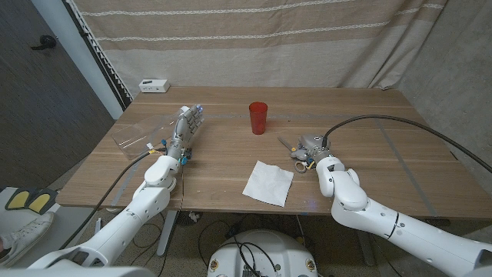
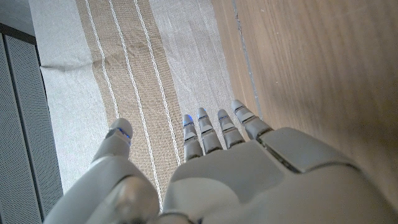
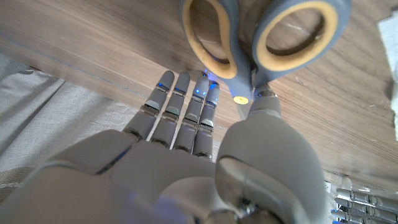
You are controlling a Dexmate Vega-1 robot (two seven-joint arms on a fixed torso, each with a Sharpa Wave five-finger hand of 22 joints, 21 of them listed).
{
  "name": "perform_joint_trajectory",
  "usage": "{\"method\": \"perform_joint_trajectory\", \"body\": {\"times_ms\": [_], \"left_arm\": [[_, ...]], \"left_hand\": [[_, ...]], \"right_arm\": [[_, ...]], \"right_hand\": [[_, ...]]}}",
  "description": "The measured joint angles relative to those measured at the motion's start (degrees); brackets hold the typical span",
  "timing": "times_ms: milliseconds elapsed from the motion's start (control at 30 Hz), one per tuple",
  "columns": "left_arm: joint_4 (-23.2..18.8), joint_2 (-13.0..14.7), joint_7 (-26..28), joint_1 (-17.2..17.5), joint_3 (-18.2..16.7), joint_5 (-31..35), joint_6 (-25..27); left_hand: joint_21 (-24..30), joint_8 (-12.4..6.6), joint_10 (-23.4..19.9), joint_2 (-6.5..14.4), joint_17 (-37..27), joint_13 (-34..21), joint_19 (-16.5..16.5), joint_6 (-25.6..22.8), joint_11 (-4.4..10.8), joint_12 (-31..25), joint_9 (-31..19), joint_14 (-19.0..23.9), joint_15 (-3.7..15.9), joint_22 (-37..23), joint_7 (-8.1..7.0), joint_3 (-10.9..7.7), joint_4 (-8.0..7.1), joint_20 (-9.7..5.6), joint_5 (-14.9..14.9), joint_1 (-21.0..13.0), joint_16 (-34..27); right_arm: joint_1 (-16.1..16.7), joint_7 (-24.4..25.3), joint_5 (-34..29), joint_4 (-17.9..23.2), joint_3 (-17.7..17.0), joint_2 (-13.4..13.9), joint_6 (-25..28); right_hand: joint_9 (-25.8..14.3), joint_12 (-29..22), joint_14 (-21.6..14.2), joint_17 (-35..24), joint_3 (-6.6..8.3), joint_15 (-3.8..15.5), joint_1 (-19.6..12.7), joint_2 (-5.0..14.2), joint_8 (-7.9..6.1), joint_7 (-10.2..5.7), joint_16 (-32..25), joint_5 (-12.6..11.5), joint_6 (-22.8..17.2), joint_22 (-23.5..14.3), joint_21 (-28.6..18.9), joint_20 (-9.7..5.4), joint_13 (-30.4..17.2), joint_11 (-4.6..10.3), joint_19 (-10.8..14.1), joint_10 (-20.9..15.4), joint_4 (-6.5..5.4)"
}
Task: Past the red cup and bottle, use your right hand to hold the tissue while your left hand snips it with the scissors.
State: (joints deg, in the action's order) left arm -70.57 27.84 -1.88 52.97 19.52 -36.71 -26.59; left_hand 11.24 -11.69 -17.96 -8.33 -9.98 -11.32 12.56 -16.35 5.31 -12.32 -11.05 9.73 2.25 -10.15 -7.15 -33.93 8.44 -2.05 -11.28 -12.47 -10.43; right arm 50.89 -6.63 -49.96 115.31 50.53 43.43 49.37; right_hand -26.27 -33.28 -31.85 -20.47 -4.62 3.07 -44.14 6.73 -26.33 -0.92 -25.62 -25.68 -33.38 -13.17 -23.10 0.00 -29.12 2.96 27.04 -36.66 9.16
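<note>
The red cup (image 1: 259, 118) stands upright at the table's middle back. A white tissue (image 1: 268, 182) lies flat near the front edge, between my two arms. The scissors (image 1: 294, 155), grey handles with yellow-lined loops (image 3: 267, 37), lie on the wood just right of the tissue. My right hand (image 1: 311, 148) is at the scissors with its fingers (image 3: 180, 106) stretched out straight and the thumb tip by the pivot; it holds nothing. My left hand (image 1: 184, 131) is stretched out on the left, fingers (image 2: 211, 127) straight and apart, holding nothing. A clear plastic bottle (image 1: 137, 137) seems to lie beside it.
A small white box (image 1: 154, 85) sits at the table's back left corner. A striped curtain (image 1: 254, 38) hangs behind the table. Bare wood (image 1: 384, 146) spreads to the right of my right hand.
</note>
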Motion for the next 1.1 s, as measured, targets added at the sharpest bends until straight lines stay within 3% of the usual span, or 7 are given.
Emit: {"method": "perform_joint_trajectory", "body": {"times_ms": [300,433,700,867,967,1100], "left_arm": [[0.0,0.0,0.1,0.1,-0.1,0.0,0.0],[0.0,0.0,0.3,0.3,-0.1,0.0,0.0],[-0.2,0.0,0.7,0.6,-0.2,-0.1,0.0],[-0.4,0.0,0.8,0.7,-0.2,-0.1,0.0],[-0.4,0.0,0.9,0.7,-0.2,0.0,0.0],[-0.6,0.0,1.0,0.8,-0.3,0.0,0.0]], "left_hand": [[0.0,0.00,-0.3,0.3,0.0,0.0,0.0,0.0,0.31,0.0,0.0,0.0,0.00,0.0,0.00,0.00,0.00,0.00,0.0,0.3,0.0],[0.0,0.00,-0.3,0.3,0.0,0.0,0.0,0.0,0.31,0.0,0.0,0.0,0.00,0.0,0.00,0.00,0.00,0.00,0.0,0.3,0.0],[0.0,0.00,-0.3,0.3,0.0,0.0,0.0,0.0,0.31,0.0,0.0,0.0,0.00,0.0,0.00,-0.01,0.01,0.00,0.0,0.3,0.0],[0.0,0.00,-0.6,0.3,0.0,0.0,0.0,0.0,0.00,0.0,0.0,0.0,0.00,0.0,0.00,-0.01,0.01,0.00,0.0,0.3,0.0],[0.0,0.00,-0.6,0.3,0.0,0.0,0.0,0.0,0.00,0.0,0.0,0.0,0.00,0.0,0.00,-0.01,0.01,0.00,0.0,0.3,0.0],[0.0,0.00,-0.6,0.3,0.0,0.0,0.0,0.0,0.00,0.0,0.0,0.0,0.00,0.0,0.00,-0.01,0.01,0.00,0.0,0.3,0.0]], "right_arm": [[-0.1,-0.1,0.9,-0.3,0.2,0.0,-0.6],[-0.1,-0.2,1.4,-0.3,0.2,0.0,-0.9],[0.0,0.3,2.8,-0.6,-0.1,0.2,-1.9],[0.4,1.1,3.6,-0.7,-0.7,0.2,-2.5],[0.6,1.1,4.8,-0.8,-1.1,0.2,-2.5],[1.5,4.6,6.4,-0.9,-2.3,0.2,-4.3]], "right_hand": [[-0.7,-2.1,-0.6,-0.4,1.54,-0.01,-4.4,0.78,-2.07,-0.32,-0.4,0.2,-3.8,0.0,-0.6,0.00,-0.1,0.93,0.0,-5.0,0.05],[-1.0,-2.5,-1.2,-0.7,2.73,0.01,-7.4,1.20,-2.74,-0.84,-0.8,0.3,-5.3,0.0,-1.1,-0.24,1.0,1.49,0.2,-6.9,0.67],[-0.4,-3.4,-5.7,-0.9,6.58,0.34,-14.7,1.28,-4.25,-1.21,-2.2,2.0,-9.2,-0.3,-3.0,-1.88,4.0,3.64,1.5,-13.7,0.82],[0.0,-4.0,-8.7,-0.5,8.32,0.72,-17.1,-0.80,-5.50,-0.02,-2.2,3.3,-10.4,-0.6,-4.1,-2.39,6.1,2.00,2.0,-15.4,-0.40],[0.0,-4.0,-10.1,-0.5,8.77,1.07,-17.9,-1.61,-5.80,0.11,-2.4,4.0,-10.5,-0.6,-4.7,-2.58,7.1,2.06,2.1,-16.2,-0.70],[0.4,-3.8,-11.8,-0.6,9.12,1.62,-19.1,-2.77,-6.03,0.27,-3.0,4.9,-10.7,-0.8,-5.6,-2.65,8.0,1.95,2.9,-16.9,-1.05]]}}
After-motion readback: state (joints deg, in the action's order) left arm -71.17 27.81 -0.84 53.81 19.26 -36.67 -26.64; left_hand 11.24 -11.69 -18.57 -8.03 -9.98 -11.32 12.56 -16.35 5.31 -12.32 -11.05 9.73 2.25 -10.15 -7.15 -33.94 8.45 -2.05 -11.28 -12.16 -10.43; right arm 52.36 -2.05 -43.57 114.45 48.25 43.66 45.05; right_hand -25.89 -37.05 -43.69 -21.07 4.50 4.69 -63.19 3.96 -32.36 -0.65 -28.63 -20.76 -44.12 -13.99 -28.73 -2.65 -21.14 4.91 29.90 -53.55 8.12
